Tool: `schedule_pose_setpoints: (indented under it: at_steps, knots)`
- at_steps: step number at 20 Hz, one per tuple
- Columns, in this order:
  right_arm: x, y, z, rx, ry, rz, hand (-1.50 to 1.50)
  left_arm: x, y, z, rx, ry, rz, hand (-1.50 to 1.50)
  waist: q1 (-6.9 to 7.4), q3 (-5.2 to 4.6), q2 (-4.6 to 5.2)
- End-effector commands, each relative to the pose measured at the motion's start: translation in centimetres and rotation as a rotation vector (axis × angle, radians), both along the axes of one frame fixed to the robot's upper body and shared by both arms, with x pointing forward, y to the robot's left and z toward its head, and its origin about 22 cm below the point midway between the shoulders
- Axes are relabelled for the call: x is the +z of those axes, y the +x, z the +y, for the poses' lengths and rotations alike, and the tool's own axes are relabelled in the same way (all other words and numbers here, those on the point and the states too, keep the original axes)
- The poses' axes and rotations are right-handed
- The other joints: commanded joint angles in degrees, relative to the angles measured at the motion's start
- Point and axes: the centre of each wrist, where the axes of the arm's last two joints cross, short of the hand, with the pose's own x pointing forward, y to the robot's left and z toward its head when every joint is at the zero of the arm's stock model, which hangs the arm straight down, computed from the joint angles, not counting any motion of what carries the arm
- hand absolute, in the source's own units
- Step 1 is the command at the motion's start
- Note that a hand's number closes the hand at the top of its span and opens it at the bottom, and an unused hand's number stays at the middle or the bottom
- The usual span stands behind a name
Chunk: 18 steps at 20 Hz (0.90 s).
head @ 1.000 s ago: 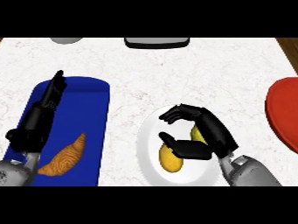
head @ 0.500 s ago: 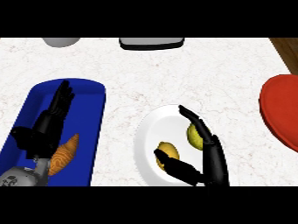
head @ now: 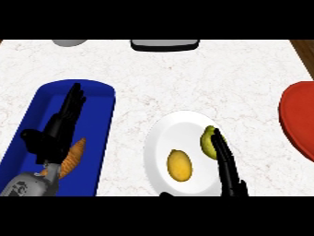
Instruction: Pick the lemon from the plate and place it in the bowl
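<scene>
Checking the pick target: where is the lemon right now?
In the head view the lemon lies on the white plate, lower centre, just left of the right robot hand.

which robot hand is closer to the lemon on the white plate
Right. The right robot hand reaches over the white plate just right of the lemon; the left robot hand lies over the blue tray.

Bright, even light; faint shadows.
</scene>
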Motion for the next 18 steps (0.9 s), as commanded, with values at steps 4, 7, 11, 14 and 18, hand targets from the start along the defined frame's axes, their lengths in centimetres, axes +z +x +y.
schedule_pose_setpoints:
  at_steps: [4,7,11,14,18]
  knots:
    - [4.6,-1.0,1.6,-0.048,-0.055,0.223,-1.5,-1.0,0.8,-1.8,-0.026,0.005,-0.006,0.0,1.16,0.05,0.41]
    - [6.1,-0.7,0.5,-0.064,-0.104,0.342,-1.5,-0.6,-0.1,-0.7,-0.037,-0.003,0.003,0.0,1.86,0.11,0.32]
    - [6.2,0.1,1.4,-0.043,-0.141,0.501,-1.5,0.0,0.5,-2.2,-0.049,0.003,-0.01,0.0,1.91,0.18,0.39]
    - [5.1,2.3,1.9,-0.037,-0.148,0.573,-1.5,1.0,1.0,-1.1,-0.042,-0.031,-0.002,0.0,2.16,0.23,0.49]
    - [3.3,0.8,1.3,-0.009,-0.138,0.594,-1.5,0.3,2.5,0.3,-0.028,-0.022,-0.01,0.0,1.48,0.24,0.45]
